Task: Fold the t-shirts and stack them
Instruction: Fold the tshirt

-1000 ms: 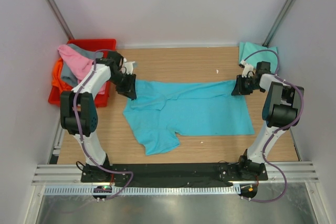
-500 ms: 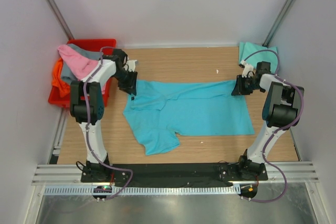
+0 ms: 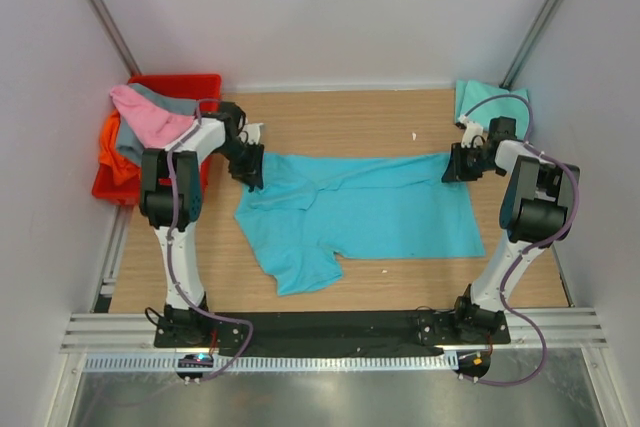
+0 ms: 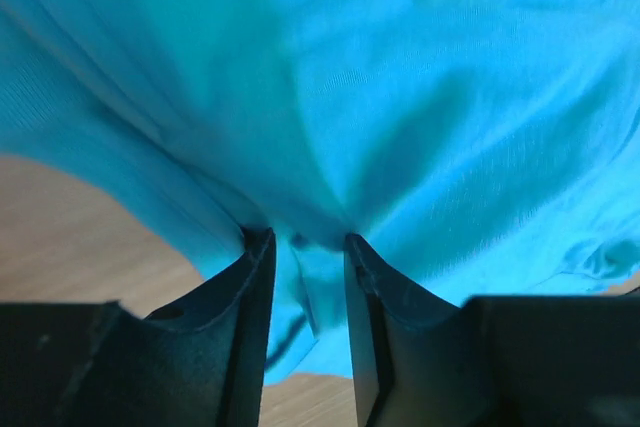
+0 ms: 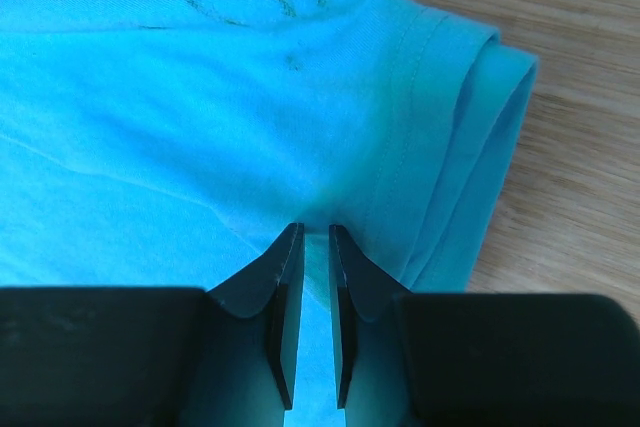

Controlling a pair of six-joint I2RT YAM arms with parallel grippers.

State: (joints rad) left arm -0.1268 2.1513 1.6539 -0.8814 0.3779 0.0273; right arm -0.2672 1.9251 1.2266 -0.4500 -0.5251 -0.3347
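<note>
Stretching between my claws, the turquoise t-shirt (image 3: pixel 370 212) lay flat on the table (image 3: pixel 340 117). My left gripper (image 3: pixel 250 169) was part open over one end and my right gripper (image 3: pixel 452 162) stood slightly open on the cloth near the bottom hem. Beyond the right claw lay a mint-teal t-shirt (image 3: pixel 478 99); left of the left claw, a pink t-shirt (image 3: pixel 150 117) draped the red crate (image 3: pixel 180 84).

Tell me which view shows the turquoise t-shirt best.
The top external view: the turquoise t-shirt lies there in full outline. The left wrist view shows only bunched cloth up close; the right wrist view, a hemmed corner.

Five t-shirts (image 3: pixel 380 212), one red crate (image 3: pixel 190 82), two grippers (image 3: pixel 252 169).
</note>
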